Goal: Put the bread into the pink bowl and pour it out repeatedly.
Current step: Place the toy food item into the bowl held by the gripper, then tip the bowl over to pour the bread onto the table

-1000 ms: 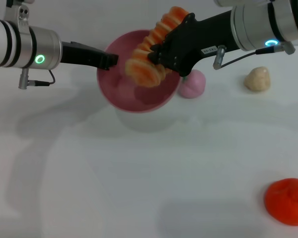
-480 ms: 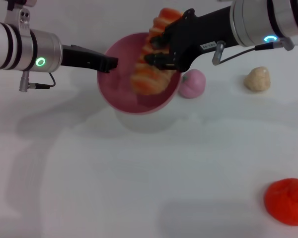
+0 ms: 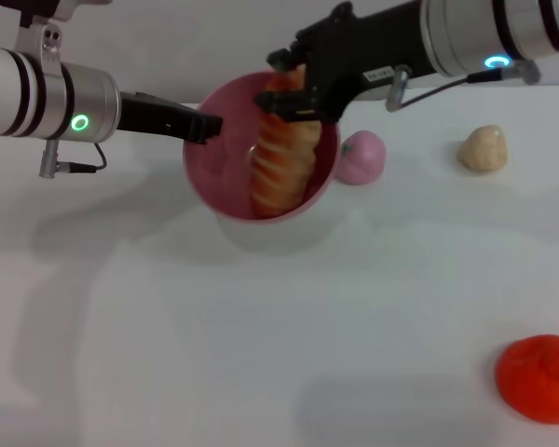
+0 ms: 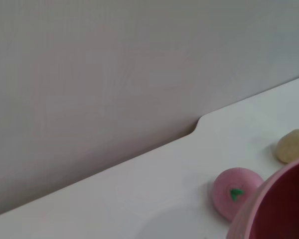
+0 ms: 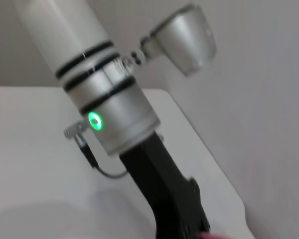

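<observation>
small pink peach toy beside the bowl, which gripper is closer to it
Right. The right gripper is over the pink bowl, at the top of the bread, just across the rim from the peach toy. The left gripper is at the bowl's opposite rim, farther away.

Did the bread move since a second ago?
Yes. The bread has tipped from lying across the pink bowl to standing lengthwise inside it, its lower end nearer the bowl's front rim, with the right tool at its top.
</observation>
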{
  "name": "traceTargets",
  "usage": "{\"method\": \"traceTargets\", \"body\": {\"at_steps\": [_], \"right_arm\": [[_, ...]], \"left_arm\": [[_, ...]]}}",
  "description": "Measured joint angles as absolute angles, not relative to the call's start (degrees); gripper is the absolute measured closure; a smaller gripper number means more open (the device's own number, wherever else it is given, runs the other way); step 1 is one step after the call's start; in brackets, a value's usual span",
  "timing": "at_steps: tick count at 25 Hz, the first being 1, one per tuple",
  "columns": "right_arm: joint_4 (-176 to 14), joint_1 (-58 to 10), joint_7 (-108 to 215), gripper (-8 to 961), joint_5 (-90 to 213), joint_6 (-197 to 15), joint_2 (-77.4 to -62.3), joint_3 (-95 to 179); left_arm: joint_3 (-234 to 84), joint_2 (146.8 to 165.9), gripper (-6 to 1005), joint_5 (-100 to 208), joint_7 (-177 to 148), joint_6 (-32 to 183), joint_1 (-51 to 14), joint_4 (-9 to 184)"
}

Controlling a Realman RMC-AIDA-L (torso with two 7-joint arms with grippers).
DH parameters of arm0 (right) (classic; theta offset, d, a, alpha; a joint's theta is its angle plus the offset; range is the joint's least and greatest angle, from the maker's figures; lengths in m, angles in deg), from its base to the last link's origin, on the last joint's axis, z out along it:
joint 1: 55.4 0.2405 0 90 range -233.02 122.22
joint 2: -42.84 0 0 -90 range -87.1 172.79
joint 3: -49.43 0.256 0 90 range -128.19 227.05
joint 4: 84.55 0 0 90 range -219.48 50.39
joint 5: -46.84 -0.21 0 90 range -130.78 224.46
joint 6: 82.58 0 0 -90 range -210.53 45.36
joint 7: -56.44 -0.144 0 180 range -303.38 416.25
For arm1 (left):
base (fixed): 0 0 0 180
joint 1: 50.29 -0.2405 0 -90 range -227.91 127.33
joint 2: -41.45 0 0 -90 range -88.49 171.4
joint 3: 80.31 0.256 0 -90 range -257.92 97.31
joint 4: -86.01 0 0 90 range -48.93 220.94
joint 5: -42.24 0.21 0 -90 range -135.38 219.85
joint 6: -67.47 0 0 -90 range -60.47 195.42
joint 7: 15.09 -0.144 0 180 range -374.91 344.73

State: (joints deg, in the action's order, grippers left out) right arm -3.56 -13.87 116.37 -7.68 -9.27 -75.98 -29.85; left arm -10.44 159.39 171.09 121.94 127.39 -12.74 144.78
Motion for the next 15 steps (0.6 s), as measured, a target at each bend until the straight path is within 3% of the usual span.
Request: {"method": "traceTargets", "body": {"at_steps": [6, 15], "right_arm": [[-0.9, -14.7, 117.6, 510, -8.9, -12.8, -76.13, -30.1], [4.0, -25.3, 128.0, 510, -21.2, -31.1, -76.61, -29.5]], "left_arm": [[-10.4, 159.40, 962, 171.1, 121.8, 127.3, -12.2, 144.1], [-9.3, 159.44, 962, 171.1, 121.8, 126.6, -12.1, 143.7]]}}
